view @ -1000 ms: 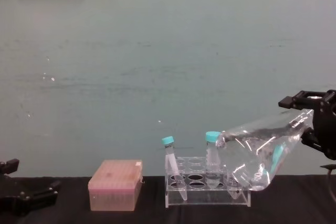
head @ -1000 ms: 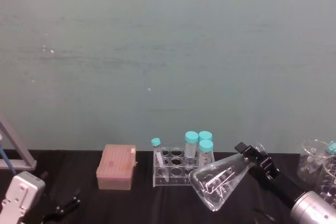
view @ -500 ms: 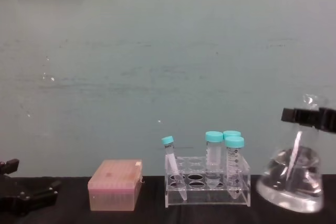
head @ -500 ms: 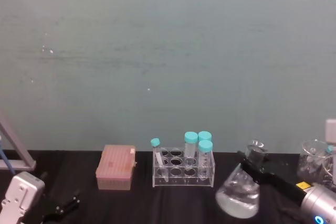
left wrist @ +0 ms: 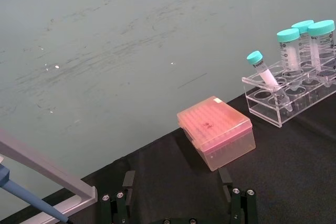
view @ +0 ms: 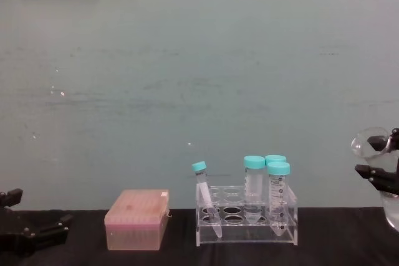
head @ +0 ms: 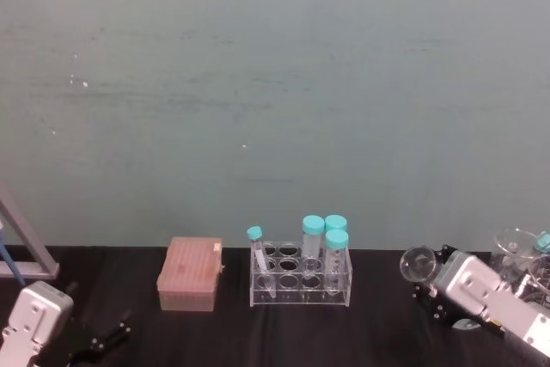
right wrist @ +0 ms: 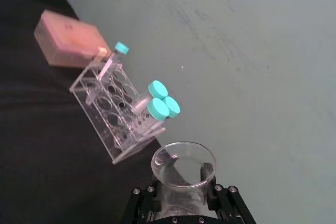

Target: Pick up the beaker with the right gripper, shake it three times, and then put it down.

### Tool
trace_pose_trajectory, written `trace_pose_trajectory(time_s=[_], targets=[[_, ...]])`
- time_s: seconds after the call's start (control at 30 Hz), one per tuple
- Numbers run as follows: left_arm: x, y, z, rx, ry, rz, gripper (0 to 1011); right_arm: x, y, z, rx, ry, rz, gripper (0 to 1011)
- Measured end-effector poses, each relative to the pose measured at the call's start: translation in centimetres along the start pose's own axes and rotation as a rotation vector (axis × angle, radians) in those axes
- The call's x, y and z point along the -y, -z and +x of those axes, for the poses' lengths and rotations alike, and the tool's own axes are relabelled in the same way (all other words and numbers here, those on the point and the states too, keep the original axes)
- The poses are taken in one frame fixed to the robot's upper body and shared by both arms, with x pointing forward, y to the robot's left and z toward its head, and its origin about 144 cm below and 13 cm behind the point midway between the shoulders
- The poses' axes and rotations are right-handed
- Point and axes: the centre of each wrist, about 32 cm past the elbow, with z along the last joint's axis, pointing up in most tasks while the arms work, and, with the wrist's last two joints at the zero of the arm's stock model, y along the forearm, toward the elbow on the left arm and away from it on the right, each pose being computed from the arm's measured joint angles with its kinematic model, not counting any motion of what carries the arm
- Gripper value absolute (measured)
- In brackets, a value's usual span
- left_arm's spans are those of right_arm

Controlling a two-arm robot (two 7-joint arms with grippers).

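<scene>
The beaker (head: 418, 262) is a clear glass flask at the right of the black table, tilted so that its flared rim (view: 364, 143) leans left. Its wide base (view: 393, 211) is cut off by the chest view's right edge. My right gripper (head: 432, 285) is shut on the neck. In the right wrist view the black fingers (right wrist: 210, 191) clamp the neck just under the rim of the beaker (right wrist: 184, 162). My left gripper (left wrist: 178, 203) rests low at the table's left, open and holding nothing, and it also appears in the chest view (view: 31, 235).
A clear tube rack (head: 301, 279) with teal-capped tubes stands mid-table, left of the beaker. A pink tip box (head: 190, 274) sits further left. More glassware (head: 520, 251) crowds the far right edge. A teal wall lies close behind.
The right gripper swung the beaker from base tilted left, through upright, to rim leaning left, carrying it rightward and lower. The left arm stayed still.
</scene>
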Motion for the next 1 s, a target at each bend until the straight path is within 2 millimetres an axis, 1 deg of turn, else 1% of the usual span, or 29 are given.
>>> trace_pose_trajectory(time_s=[0.03,0.2,0.4,0.5,0.6,0.63,0.67,0.73,0.77,0.87,1.0], targets=[[0.0,0.0,0.0,0.000,0.000,0.000,1000,0.0,0.0,-0.1,0.040,0.005,-0.001,457],[0.0,0.0,0.0,0.000,0.000,0.000,1000,0.0,-0.1,-0.1,0.092,0.013,0.002,457],[0.0,0.0,0.0,0.000,0.000,0.000,1000,-0.1,-0.1,-0.1,0.064,0.029,0.016,456],[0.0,0.0,0.0,0.000,0.000,0.000,1000,-0.1,-0.1,-0.1,-0.078,0.032,0.045,456],[0.0,0.0,0.0,0.000,0.000,0.000,1000,0.0,0.0,-0.3,-0.375,0.022,0.090,456],[0.0,0.0,0.0,0.000,0.000,0.000,1000,0.0,0.0,-0.3,-0.375,0.022,0.090,456],[0.0,0.0,0.0,0.000,0.000,0.000,1000,0.0,0.0,-0.4,-0.495,0.018,0.106,456],[0.0,0.0,0.0,0.000,0.000,0.000,1000,-0.1,-0.1,-0.7,-0.598,0.008,0.118,457],[0.0,0.0,0.0,0.000,0.000,0.000,1000,-0.1,-0.1,-1.0,-0.683,0.000,0.126,456],[0.0,0.0,0.0,0.000,0.000,0.000,1000,-0.1,-0.1,-1.5,-0.778,-0.015,0.127,457],[0.0,0.0,0.0,0.000,0.000,0.000,1000,-0.1,-0.2,-1.8,-0.817,-0.028,0.122,456]])
